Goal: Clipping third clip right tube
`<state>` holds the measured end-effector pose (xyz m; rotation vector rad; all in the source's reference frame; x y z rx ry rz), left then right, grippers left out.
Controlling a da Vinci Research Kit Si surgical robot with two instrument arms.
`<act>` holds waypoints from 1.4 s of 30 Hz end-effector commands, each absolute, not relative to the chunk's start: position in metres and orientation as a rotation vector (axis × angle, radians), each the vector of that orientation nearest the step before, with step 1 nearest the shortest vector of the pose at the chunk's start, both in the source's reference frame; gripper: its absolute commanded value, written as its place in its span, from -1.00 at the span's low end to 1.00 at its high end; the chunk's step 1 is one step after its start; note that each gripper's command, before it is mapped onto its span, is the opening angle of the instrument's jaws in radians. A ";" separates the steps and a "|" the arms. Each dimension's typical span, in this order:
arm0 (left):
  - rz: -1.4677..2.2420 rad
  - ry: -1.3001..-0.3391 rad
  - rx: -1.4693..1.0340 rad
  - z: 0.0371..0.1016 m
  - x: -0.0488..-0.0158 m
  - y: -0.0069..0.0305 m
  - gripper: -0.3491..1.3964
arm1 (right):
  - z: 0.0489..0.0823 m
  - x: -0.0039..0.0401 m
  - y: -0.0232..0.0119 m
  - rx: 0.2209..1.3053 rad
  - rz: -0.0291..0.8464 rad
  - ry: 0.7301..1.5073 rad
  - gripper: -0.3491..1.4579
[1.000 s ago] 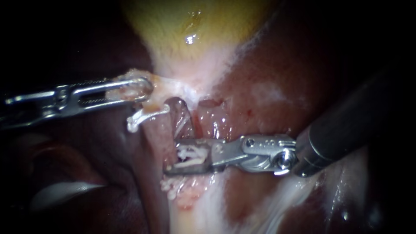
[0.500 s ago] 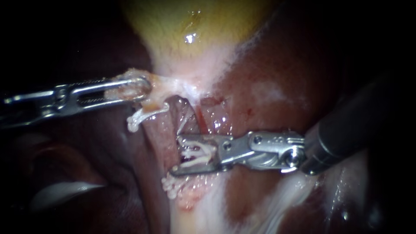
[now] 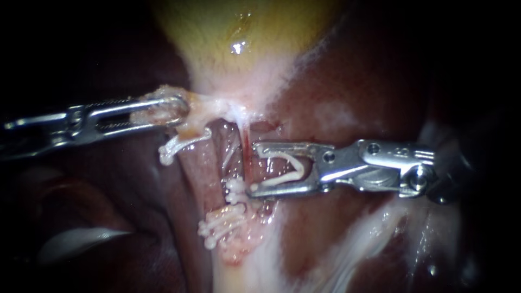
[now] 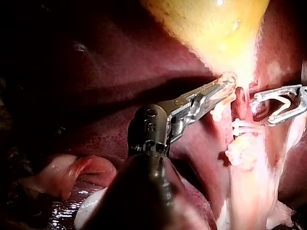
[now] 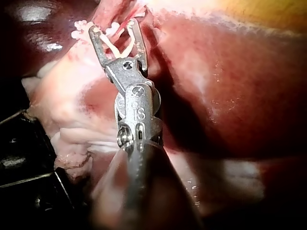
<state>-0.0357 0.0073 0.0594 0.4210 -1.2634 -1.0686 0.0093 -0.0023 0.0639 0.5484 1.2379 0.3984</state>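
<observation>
One white clip (image 3: 297, 169) between right instrument's (image 3: 254, 167) jaws; left instrument (image 3: 182, 108) grips tissue (image 3: 202, 106).

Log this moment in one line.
left instrument: jaws shut on tissue under gallbladder | right instrument: jaws hold open clip, tips at tube | several applied clips lower down

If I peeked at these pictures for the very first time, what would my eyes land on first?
Probably the shiny silver right instrument, coming in from the right with a white V-shaped clip held wide between its jaws, its tips close to a thin red tube. Above it glows the wet yellow gallbladder. From the left, the silver left instrument pinches pale tissue just below that yellow bulge.
</observation>
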 end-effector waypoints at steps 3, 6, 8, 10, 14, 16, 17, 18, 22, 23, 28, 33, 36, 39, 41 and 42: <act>-1.069 -1.263 0.421 0.0594 -0.0358 0.0073 -1.00 | 0.0645 0.0090 -0.0018 0.543 0.395 1.238 -0.06; -1.069 -1.263 0.420 0.0594 -0.0358 0.0073 -1.00 | 0.0652 0.0089 -0.0014 0.539 0.400 1.242 -0.06; -1.069 -1.263 0.420 0.0594 -0.0358 0.0073 -1.00 | 0.0656 0.0090 -0.0012 0.535 0.402 1.243 -0.06; -1.069 -1.263 0.420 0.0594 -0.0358 0.0073 -1.00 | 0.0661 0.0091 -0.0011 0.532 0.404 1.242 -0.06; -1.070 -1.263 0.419 0.0593 -0.0359 0.0072 -1.00 | 0.0672 0.0097 -0.0013 0.524 0.404 1.244 -0.06; -1.070 -1.263 0.419 0.0593 -0.0360 0.0072 -1.00 | 0.0677 0.0101 -0.0013 0.521 0.405 1.250 -0.06; -1.070 -1.263 0.419 0.0593 -0.0360 0.0072 -1.00 | 0.0680 0.0103 -0.0013 0.519 0.399 1.259 -0.06; -1.070 -1.263 0.419 0.0593 -0.0360 0.0072 -1.00 | 0.0682 0.0106 -0.0013 0.527 0.402 1.266 -0.06; -1.070 -1.263 0.418 0.0594 -0.0361 0.0072 -1.00 | 0.0687 0.0115 -0.0013 0.562 0.435 1.300 -0.06; -1.070 -1.263 0.418 0.0594 -0.0361 0.0072 -1.00 | 0.0687 0.0118 -0.0013 0.569 0.440 1.310 -0.06; -1.070 -1.263 0.418 0.0594 -0.0361 0.0072 -1.00 | 0.0686 0.0131 -0.0013 0.616 0.478 1.365 -0.06; -1.070 -1.263 0.418 0.0594 -0.0362 0.0072 -1.00 | 0.0684 0.0139 -0.0016 0.654 0.498 1.401 -0.06; -1.070 -1.263 0.418 0.0594 -0.0362 0.0072 -1.00 | 0.0681 0.0140 -0.0017 0.671 0.503 1.420 -0.06; -1.070 -1.263 0.418 0.0594 -0.0361 0.0072 -1.00 | 0.0677 0.0140 -0.0016 0.686 0.511 1.441 -0.06; -1.070 -1.263 0.418 0.0594 -0.0361 0.0072 -1.00 | 0.0674 0.0140 -0.0017 0.698 0.513 1.453 -0.06; -1.070 -1.263 0.418 0.0594 -0.0361 0.0072 -1.00 | 0.0672 0.0140 -0.0017 0.701 0.511 1.454 -0.06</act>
